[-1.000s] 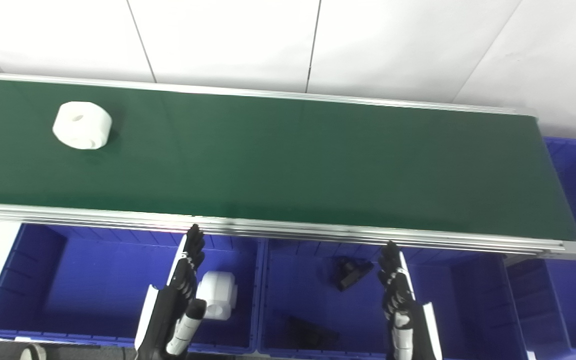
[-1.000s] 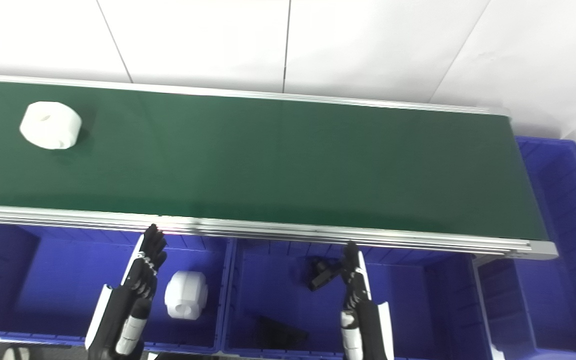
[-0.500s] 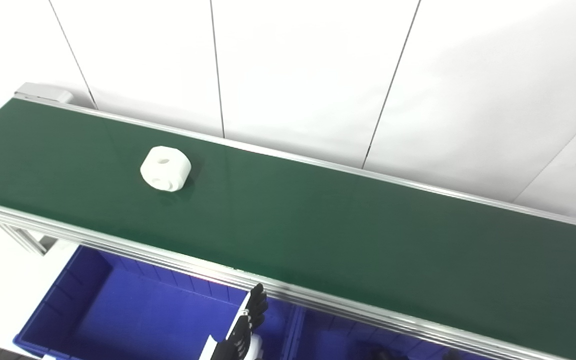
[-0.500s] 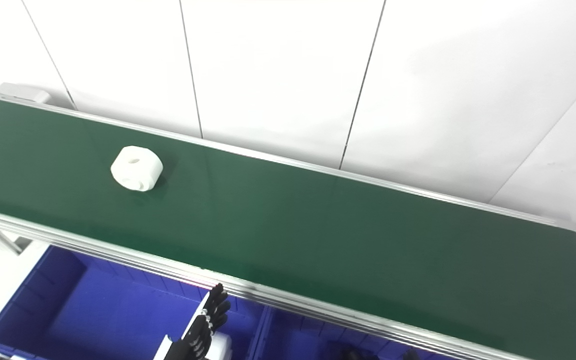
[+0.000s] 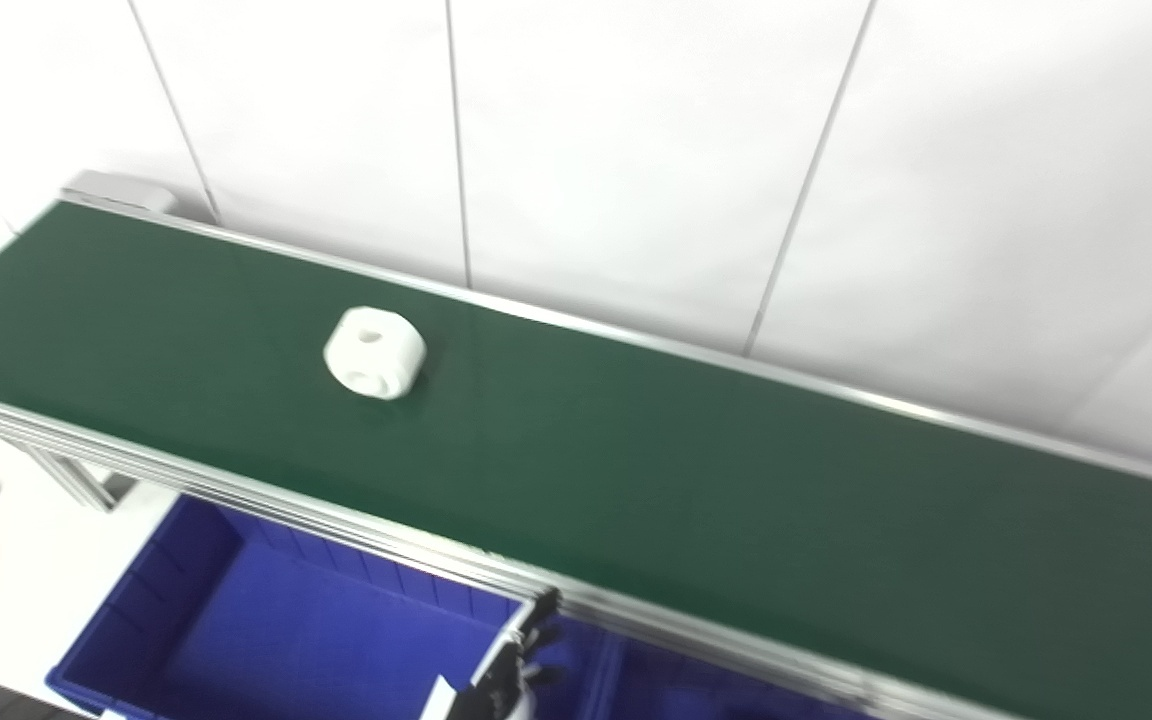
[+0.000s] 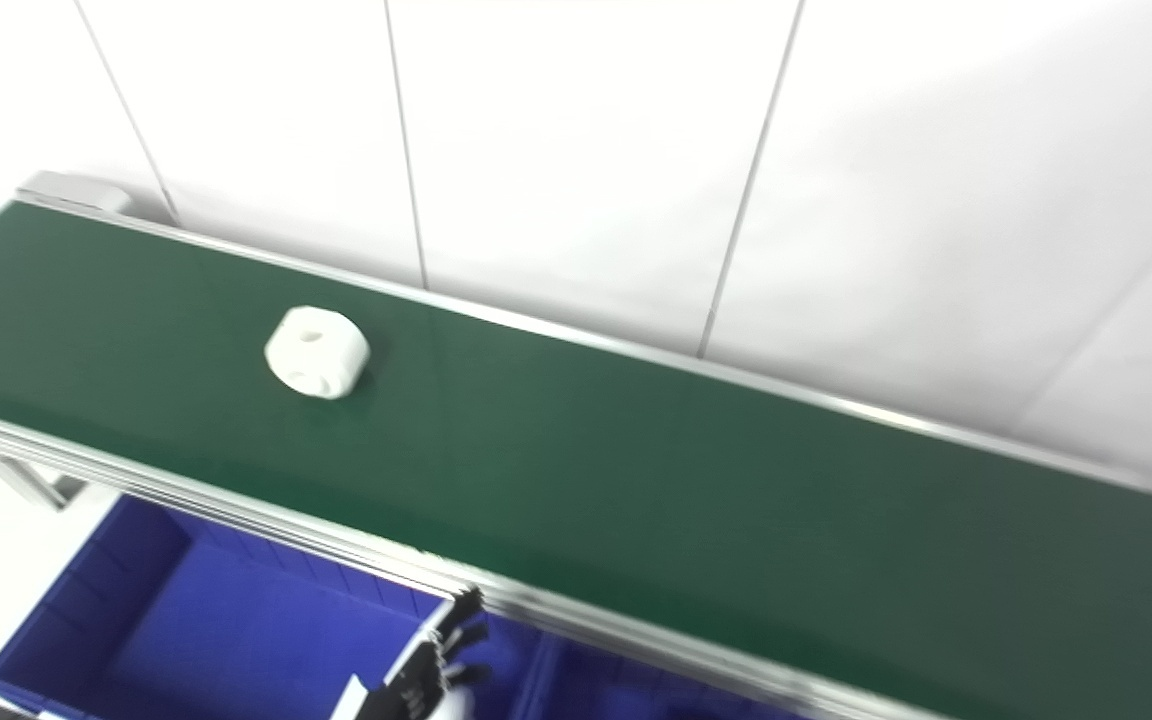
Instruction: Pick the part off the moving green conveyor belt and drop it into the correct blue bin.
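- Left eye view: a chunky white plastic part [image 5: 375, 352], rounded with a hole in its top face and another in its side, is riding on the long dark-green conveyor belt [image 5: 696, 470], toward the belt's left end and well apart from either hand. It is sitting flat on one broad face, a stable pose that should be leaving its sides free for a grasp from above or from the near side.
- Below the belt's near aluminium rail [image 5: 356, 520], a deep blue plastic bin [image 5: 266, 630] is standing with its mouth open, placed so that anything lifted off the belt can be dropped straight down. White wall panels [image 5: 636, 150] are closing off the far side.
- The left hand [image 5: 511, 670], black with white trim, is showing only at the bottom edge, raised over the bin just under the rail; its fingers [image 5: 540, 615] are looking slightly apart and holding nothing, probably waiting for the part to travel within reach.
- Right eye view: the same white part [image 6: 317, 352] is lying on the green belt [image 6: 656, 480], nothing touching it. The left hand [image 6: 431, 670] is hovering at the rail's edge above the blue bin [image 6: 206, 620], fingers [image 6: 466, 610] spread and empty.
- The right hand is appearing in neither view, so its fingers cannot be judged. The pick is not yet begun.
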Robot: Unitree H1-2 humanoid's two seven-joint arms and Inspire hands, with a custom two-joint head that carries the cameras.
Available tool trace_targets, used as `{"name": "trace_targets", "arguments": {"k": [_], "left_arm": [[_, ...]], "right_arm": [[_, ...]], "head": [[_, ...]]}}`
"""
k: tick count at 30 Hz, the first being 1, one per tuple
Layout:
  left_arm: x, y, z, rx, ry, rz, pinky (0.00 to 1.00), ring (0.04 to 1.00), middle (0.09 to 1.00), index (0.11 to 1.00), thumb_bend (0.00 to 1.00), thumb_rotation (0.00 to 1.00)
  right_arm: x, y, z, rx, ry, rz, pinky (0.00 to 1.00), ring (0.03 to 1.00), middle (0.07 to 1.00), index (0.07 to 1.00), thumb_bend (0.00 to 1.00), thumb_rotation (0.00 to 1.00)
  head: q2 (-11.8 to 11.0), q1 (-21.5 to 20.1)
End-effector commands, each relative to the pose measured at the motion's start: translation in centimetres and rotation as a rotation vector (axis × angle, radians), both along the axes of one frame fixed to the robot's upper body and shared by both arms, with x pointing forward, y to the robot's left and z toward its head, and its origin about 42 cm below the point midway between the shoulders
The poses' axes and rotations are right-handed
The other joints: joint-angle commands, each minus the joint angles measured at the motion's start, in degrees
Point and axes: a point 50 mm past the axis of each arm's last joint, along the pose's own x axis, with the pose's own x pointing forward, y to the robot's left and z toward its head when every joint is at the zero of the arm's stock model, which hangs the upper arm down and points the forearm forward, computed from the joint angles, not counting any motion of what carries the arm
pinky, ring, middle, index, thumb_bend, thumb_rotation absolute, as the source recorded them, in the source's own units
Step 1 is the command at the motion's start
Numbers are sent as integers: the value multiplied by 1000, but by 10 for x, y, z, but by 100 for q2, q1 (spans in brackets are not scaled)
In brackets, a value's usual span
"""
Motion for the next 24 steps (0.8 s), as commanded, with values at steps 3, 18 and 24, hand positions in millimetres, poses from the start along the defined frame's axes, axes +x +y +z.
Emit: {"name": "trace_targets", "arguments": {"k": [3, 18, 24], "left_arm": [[9, -2, 22, 45, -162, 9, 706, 878, 917, 907, 831, 838], [117, 62, 137, 310, -815, 21, 544, 767, 827, 864, 934, 584], [170, 101, 173, 505, -764, -103, 676, 887, 945, 938, 968, 433]], "right_arm": [[1, 2, 5, 13, -49, 7, 1000, 1000, 1000, 1000, 837, 1000], [3, 7, 1, 15, -36, 14, 1000, 1000, 1000, 1000, 843, 1000], [4, 11, 6, 24, -45, 14, 1000, 1000, 1000, 1000, 846, 1000]], "head": [[-49, -1], [-53, -20], [-2, -37]]}}
